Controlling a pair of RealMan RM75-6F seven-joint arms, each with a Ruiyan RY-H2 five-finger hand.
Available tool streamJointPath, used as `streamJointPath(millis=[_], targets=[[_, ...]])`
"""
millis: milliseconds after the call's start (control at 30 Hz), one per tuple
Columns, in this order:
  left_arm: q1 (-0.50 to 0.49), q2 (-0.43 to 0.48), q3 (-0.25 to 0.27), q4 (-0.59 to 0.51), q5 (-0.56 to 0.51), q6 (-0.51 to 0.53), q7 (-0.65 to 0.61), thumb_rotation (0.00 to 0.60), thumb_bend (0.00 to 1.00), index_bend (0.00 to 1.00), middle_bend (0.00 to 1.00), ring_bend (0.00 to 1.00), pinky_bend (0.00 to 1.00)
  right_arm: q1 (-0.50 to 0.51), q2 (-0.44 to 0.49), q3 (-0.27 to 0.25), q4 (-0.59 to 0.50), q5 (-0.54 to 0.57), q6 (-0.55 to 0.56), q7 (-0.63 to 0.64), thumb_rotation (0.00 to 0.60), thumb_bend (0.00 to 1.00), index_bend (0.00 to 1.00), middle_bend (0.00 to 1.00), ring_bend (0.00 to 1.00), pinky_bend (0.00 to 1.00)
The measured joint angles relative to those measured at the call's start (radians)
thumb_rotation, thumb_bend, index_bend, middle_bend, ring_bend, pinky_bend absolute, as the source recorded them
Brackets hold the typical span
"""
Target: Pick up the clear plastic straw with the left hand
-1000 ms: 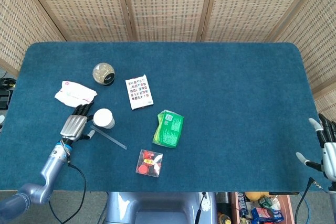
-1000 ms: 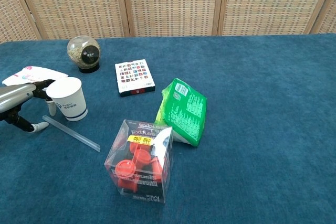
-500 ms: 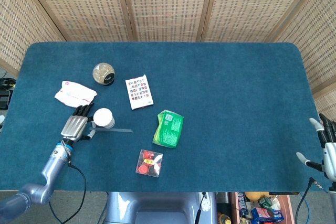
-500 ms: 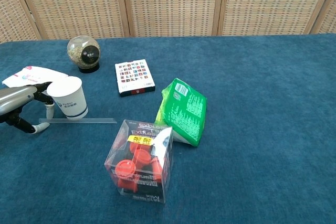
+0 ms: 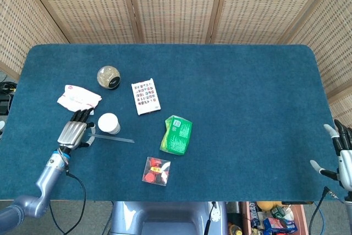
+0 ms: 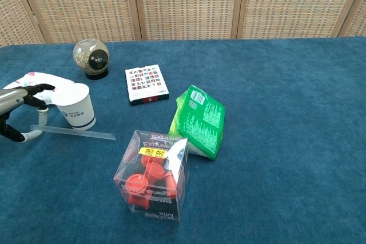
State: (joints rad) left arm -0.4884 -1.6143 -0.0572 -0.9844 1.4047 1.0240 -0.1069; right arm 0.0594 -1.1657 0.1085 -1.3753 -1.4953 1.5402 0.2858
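- The left hand [image 5: 73, 132] sat at the table's left side, its fingers [image 6: 35, 88] reaching toward the white pouch [image 5: 79, 98] and its thumb tucked low beside the near end of the clear plastic straw [image 6: 73, 133].
- It seemed to pinch that end of the straw between thumb and finger, though the contact was too small to confirm in either view.
- The straw ran out to the right, just in front of the paper cup [image 6: 76, 107]; I could not tell whether it was lifted off the cloth or lying on it.
- My judgement: the grasp looked made or nearly made, and a clear lift away from the table remained.
- Further right lay the card deck [image 5: 146, 96], the green packet [image 5: 177, 134] and the clear box of red caps [image 6: 153, 174], all apart from the straw.
- The right hand [image 5: 342, 156] rested at the far right edge, fingers spread, holding nothing.
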Motion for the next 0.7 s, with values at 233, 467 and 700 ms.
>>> streamJointPath(millis=[233, 467, 700], targets=[[0.047, 0.138, 0.031, -0.126, 0.043, 0.1, 0.03, 0.6, 0.4, 0.58, 0.0, 0.0, 0.0, -0.004, 0.004, 0.0, -0.003, -0.002, 0.009, 0.009, 0.6, 0.0, 0.0, 0.0, 0.0, 0.0], [0.085, 0.315, 0.029, -0.273, 0.103, 0.26, 0.151, 0.6, 0.4, 0.58, 0.0, 0.0, 0.0, -0.007, 0.006, 0.001, -0.006, -0.004, 0.015, 0.011, 0.6, 0.0, 0.0, 0.0, 0.0, 0.0], [0.077, 0.406, 0.0, -0.318, 0.19, 0.36, 0.449, 0.6, 0.4, 0.59, 0.0, 0.0, 0.0, -0.007, 0.004, -0.001, -0.009, -0.008, 0.017, 0.001, 0.6, 0.0, 0.0, 0.0, 0.0, 0.0]])
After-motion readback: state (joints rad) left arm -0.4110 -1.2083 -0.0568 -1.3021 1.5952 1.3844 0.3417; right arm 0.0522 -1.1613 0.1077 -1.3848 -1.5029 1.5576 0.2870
